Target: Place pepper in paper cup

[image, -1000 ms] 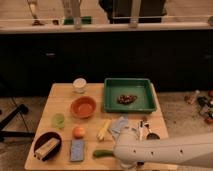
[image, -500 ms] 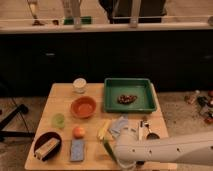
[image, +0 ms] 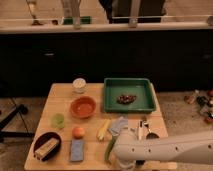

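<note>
Wooden table (image: pixel 62 102) fills the lower middle of my view, and the gripper (image: pixel 124 161) sits low over its near edge, right of centre. My white arm (image: pixel 170 147) comes in from the right and lies almost level along that edge. Its end bends down toward the tabletop, so the wrist covers most of the gripper. I read the gripper as released, with nothing in its grasp.

Straight beyond the gripper, at the far side, lies the green tray (image: pixel 111 102) with a brown clump in it. The orange bowl (image: pixel 82 107) stands beyond the gripper and to its left, just beside the tray. Well off to the gripper's left, at about the same depth, the dark bowl (image: pixel 56 137) holds a pale block. A grey-blue cloth (image: pixel 118 125) lies just beyond the gripper, partly behind the arm.

The pepper (image: pixel 109 149) lies flat on the table just left of the gripper, running away from me. Its right side meets the arm's end, and I cannot tell whether they touch. A yellow fruit (image: pixel 103 129) lies just beyond the pepper, and a blue sponge (image: pixel 76 150) lies to its left. The cup (image: pixel 79 85) stands upright far beyond the gripper and to its left, past the orange bowl and well apart from the pepper.
</note>
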Controlling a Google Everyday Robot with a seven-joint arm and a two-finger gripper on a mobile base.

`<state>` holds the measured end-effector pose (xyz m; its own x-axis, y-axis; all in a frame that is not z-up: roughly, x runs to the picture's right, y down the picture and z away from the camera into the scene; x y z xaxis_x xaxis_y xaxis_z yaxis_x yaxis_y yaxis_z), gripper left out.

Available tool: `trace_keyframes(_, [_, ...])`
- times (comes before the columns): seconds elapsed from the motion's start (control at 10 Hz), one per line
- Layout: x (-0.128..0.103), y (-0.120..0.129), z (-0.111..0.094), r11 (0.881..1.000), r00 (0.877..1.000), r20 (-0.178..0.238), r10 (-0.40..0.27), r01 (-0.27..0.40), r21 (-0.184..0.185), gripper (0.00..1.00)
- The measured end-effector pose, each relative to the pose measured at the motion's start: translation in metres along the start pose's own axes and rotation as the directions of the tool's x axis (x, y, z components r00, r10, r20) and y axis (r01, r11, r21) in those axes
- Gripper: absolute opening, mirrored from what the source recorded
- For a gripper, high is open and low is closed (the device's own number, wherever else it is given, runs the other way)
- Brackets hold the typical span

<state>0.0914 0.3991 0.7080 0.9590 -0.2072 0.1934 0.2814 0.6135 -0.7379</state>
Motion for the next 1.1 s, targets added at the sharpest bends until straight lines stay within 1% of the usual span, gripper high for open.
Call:
trace_keyframes(0.5, [-0.001, 0.0, -0.004, 1.0, 1.0, 0.002, 0.007, -0.007, 0.003, 0.8])
trace_keyframes(0.6, [-0.001, 0.002, -0.012, 0.997, 0.997, -0.006, 0.071, -0.071, 0.012, 0.8])
trace_keyframes(0.7, [-0.001, 0.006, -0.025, 0.988, 0.988, -0.01, 0.155, -0.155, 0.023, 0.8])
trace_keyframes(0.8, [-0.001, 0.009, -0.041, 0.976, 0.977, -0.013, 0.215, -0.214, 0.036, 0.8])
trace_keyframes(0.9, [-0.002, 0.012, -0.058, 0.965, 0.966, -0.014, 0.26, -0.259, 0.048, 0.8])
trace_keyframes(1.0, [-0.003, 0.015, -0.071, 0.952, 0.953, -0.009, 0.302, -0.301, 0.053, 0.8])
trace_keyframes(1.1, [-0.005, 0.014, -0.076, 0.944, 0.945, -0.006, 0.328, -0.327, 0.047, 0.8])
